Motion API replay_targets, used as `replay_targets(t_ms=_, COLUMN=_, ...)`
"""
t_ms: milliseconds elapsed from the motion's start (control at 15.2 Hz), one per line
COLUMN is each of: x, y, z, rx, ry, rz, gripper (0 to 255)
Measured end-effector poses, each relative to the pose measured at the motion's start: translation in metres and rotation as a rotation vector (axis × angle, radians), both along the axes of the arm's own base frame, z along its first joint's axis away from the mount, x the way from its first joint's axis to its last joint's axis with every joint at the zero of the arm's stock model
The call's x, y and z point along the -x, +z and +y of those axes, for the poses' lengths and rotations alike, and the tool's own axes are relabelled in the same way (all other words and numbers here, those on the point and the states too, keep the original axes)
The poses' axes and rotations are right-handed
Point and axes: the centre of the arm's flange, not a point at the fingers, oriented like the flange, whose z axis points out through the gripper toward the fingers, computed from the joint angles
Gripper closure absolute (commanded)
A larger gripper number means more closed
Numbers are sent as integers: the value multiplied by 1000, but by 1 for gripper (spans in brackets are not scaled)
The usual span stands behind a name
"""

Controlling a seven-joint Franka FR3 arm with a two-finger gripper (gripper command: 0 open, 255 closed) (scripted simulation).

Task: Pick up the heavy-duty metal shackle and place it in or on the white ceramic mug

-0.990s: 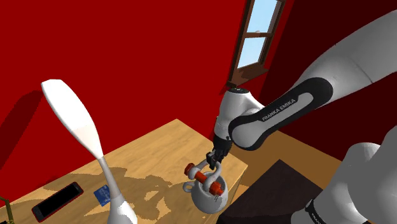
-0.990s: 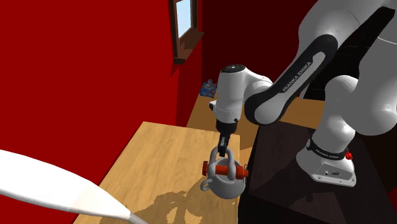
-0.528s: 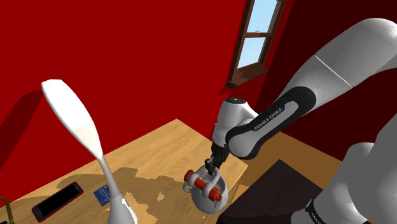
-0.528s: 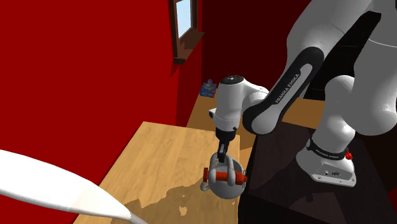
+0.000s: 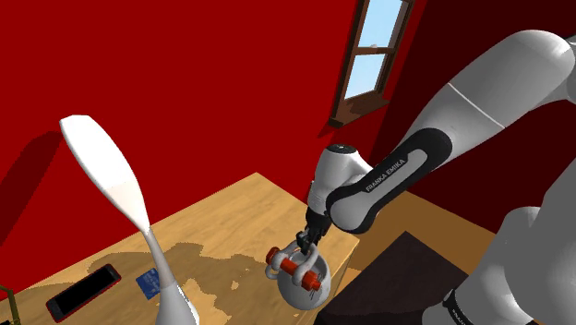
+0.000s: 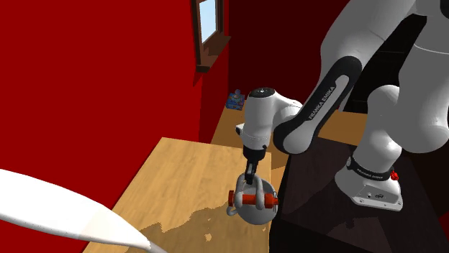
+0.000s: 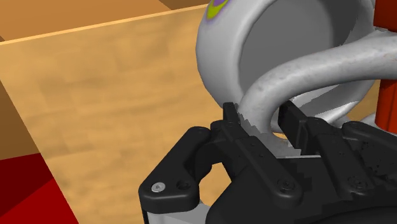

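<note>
A rounded white mug [image 5: 302,287] stands near the corner of the wooden table [image 5: 222,222], close to the stand. The grey metal shackle [image 5: 294,264] with a red pin hangs at the mug's mouth, the pin lying across the rim. My gripper [image 5: 307,242] is shut on the top of its bow, straight above the mug. In the second exterior view the red pin [image 6: 251,199] spans the mug [image 6: 255,211] under the gripper [image 6: 248,177]. In the wrist view the fingers [image 7: 232,122] clasp the grey bow [image 7: 305,69] over the mug's opening [image 7: 280,44].
A tall white paddle-shaped object [image 5: 103,177] stands at the shoulder view's left. A phone in a red case [image 5: 83,292] and a small blue card [image 5: 148,282] lie on the table beside it. The dark stand [image 6: 324,215] borders the table, and red walls with a window [image 5: 374,46] rise behind.
The gripper has come down with the shackle, from just above the mug until the red pin sits at the rim. In the last half second it barely moved.
</note>
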Motion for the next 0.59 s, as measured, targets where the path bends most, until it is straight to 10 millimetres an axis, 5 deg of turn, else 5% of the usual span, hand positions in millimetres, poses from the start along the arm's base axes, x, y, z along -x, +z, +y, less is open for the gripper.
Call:
replay_targets(t_ms=66, x=0, y=0, z=0, rx=0, ry=0, rz=1, gripper=0)
replay_targets(t_ms=462, x=2, y=-3, z=1, rx=2, ry=3, rz=8, gripper=0)
replay_targets(t_ms=594, x=2, y=12, z=0, rx=2, ry=3, rz=8, gripper=0)
